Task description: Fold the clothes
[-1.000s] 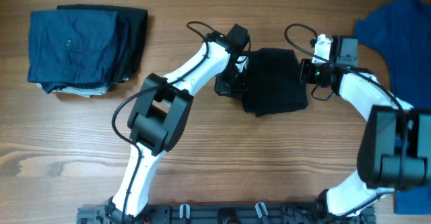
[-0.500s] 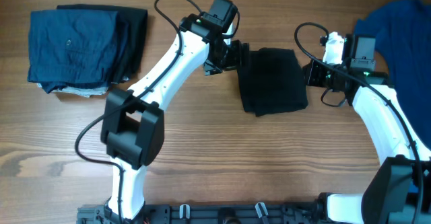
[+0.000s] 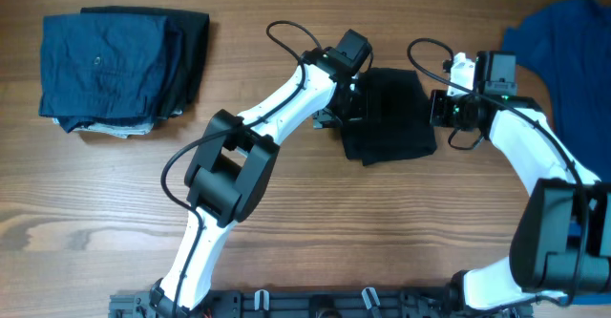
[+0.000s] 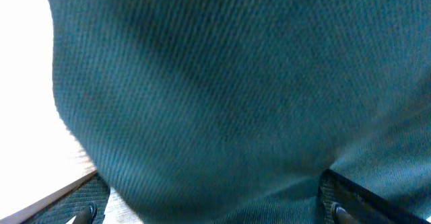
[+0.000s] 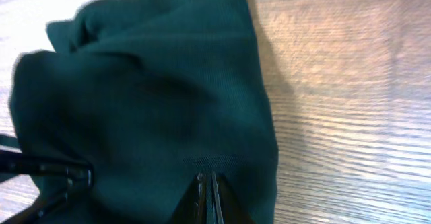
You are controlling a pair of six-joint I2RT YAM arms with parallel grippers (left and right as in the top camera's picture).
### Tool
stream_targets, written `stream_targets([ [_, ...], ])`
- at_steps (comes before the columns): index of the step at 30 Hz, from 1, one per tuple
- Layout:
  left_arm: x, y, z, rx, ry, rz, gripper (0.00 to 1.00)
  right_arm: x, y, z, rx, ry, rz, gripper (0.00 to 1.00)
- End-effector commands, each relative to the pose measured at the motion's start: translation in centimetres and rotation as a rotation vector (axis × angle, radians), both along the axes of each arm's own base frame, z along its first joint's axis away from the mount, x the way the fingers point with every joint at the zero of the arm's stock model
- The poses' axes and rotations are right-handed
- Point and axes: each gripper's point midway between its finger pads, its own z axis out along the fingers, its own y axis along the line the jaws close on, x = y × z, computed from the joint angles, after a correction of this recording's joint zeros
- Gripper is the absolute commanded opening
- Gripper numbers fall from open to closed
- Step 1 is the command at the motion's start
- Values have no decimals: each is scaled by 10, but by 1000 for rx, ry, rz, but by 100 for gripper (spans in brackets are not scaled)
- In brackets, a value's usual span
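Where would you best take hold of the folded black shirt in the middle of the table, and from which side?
Probably its left edge, coming in low from the left. The black shirt lies flat in stacked layers, so an edge pinch should catch every layer, and the open left gripper sits astride that edge.

black soft-fabric shirt [image 3: 393,117]: centre of view, lying flat, folded down to compact rough rectangle, left edge kinda rumpled, bottom-left corner ragged. folded pile of navy and black garments [image 3: 115,65]: far top-left, well apart from shirt, navy piece on top, black layer peeking out on right. bright blue cloth garment [image 3: 563,51]: right edge, spread loose, partly out of frame.
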Motion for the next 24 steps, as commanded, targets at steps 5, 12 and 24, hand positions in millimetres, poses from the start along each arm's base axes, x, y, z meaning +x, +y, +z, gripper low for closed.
stream_targets([
  [5,1,5,-22,101,-35,22,99,-9,15,-23,68,59,57,4],
  [12,-4,-3,-34,140,-53,43,95,-9,18,-22,75,57,63,4],
  [24,-11,-2,-76,175,-3,59,60,-9,18,-22,75,57,63,4],
])
